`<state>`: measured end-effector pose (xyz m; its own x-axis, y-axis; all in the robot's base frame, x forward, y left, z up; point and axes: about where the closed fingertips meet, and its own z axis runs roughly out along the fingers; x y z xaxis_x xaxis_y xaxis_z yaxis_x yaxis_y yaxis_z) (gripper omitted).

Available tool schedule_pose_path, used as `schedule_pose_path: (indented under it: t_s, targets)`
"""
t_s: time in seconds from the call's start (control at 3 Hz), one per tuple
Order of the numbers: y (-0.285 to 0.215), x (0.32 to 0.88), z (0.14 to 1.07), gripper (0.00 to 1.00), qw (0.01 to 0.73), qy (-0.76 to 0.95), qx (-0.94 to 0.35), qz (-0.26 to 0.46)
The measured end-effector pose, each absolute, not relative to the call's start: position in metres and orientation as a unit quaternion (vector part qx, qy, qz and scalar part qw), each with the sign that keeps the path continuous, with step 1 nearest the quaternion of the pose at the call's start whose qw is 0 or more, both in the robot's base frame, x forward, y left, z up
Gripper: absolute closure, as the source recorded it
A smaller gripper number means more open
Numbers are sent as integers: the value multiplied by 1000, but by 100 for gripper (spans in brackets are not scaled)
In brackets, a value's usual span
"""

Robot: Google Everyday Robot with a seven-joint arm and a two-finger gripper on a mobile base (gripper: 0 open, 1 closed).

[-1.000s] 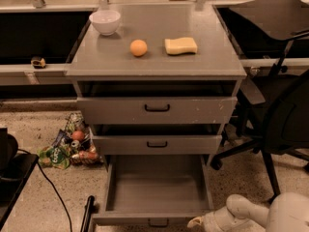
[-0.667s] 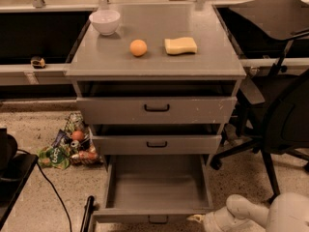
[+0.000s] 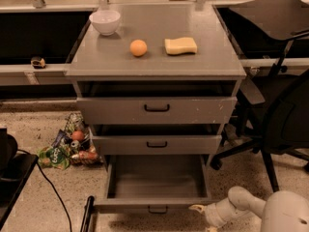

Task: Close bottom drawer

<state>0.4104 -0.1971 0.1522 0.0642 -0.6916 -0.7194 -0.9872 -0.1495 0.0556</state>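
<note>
Bottom drawer [image 3: 157, 180], lower centre: pulled well out, not yet closed. Gripper [image 3: 200, 210], lower right, at the front panel's right end; it is open. Most of the push remains.

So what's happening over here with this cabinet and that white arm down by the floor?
A robot is set to close the bottom drawer of the grey cabinet. That drawer stands pulled far out and looks empty. The robot's gripper is low by the drawer's front right corner, close to the front panel; contact is unclear. A white bowl, an orange and a yellow sponge sit on top.
</note>
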Motion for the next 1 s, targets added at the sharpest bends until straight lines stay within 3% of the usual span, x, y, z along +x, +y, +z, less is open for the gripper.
schedule_pose_path:
  t_s: [0.33,0.67,1.0]
  targets:
    - [-219,463,165,0,251,601,-701,292]
    - [-221,466,166,0,253,602,-701,288]
    - [-216,462,161,17,254,604,-700,284]
